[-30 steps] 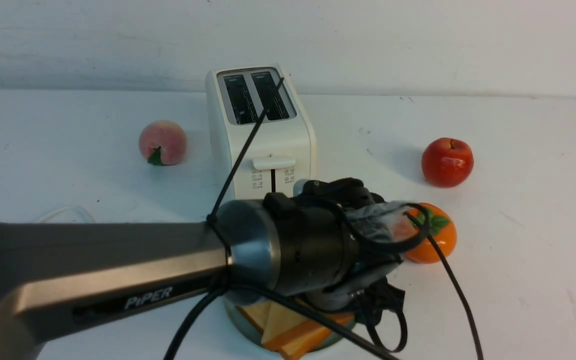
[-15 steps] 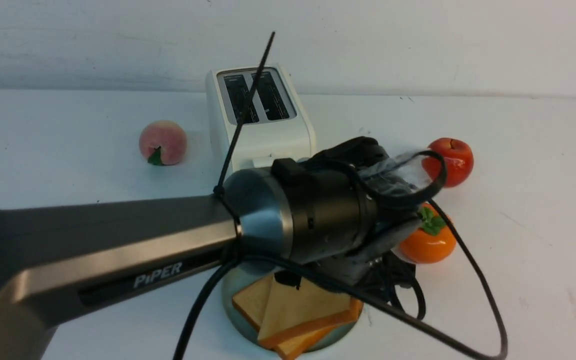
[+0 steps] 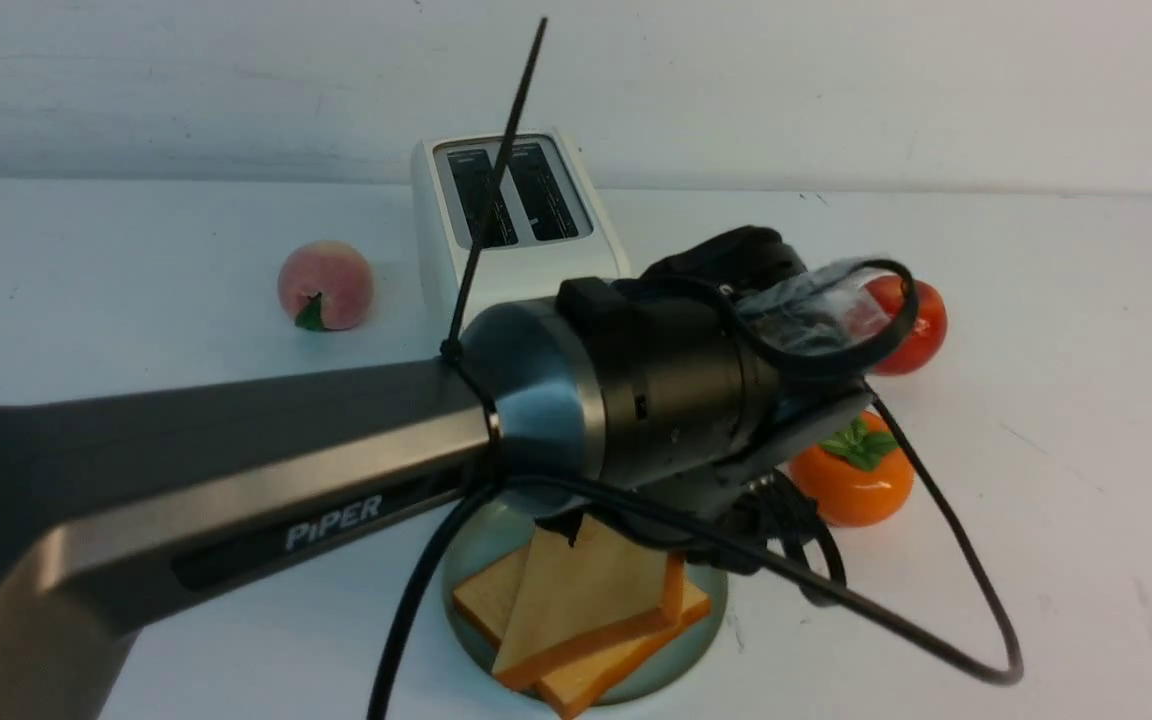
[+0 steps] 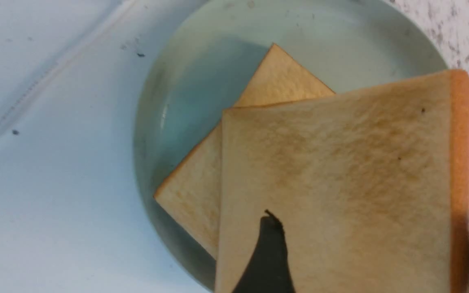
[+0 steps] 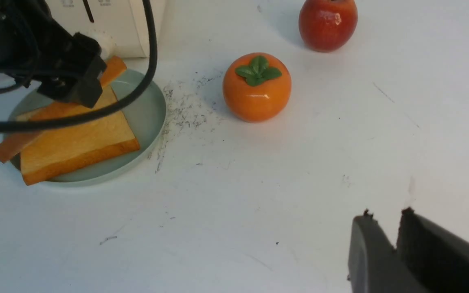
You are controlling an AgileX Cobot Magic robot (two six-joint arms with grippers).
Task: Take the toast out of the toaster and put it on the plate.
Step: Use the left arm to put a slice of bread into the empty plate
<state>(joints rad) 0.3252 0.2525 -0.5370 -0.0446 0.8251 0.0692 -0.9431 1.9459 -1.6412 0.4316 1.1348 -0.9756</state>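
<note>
Left jaws released, spread wide; top toast slice [image 4: 340, 175] lies tilted between them, on the plate [image 4: 177, 93]. Right jaws nearly closed, empty, well apart from plate.

Toasts [image 3: 586, 600] on plate [image 5: 145, 110]; toaster [image 3: 536, 265] seemingly empty

Bright, diffuse light; soft shadows; small glare spots on persimmon [image 5: 257, 87] (glossy skin); left wrist view slightly soft.

Two toast slices [image 3: 586, 600] are lying stacked on the plate [image 3: 464, 572] near the counter's [image 3: 116, 240] front edge. The toaster [image 3: 521, 240] is standing behind, with the peach [image 3: 325, 285] sitting left and the apple [image 3: 924, 318] and persimmon [image 3: 856, 482] sitting right.
</note>
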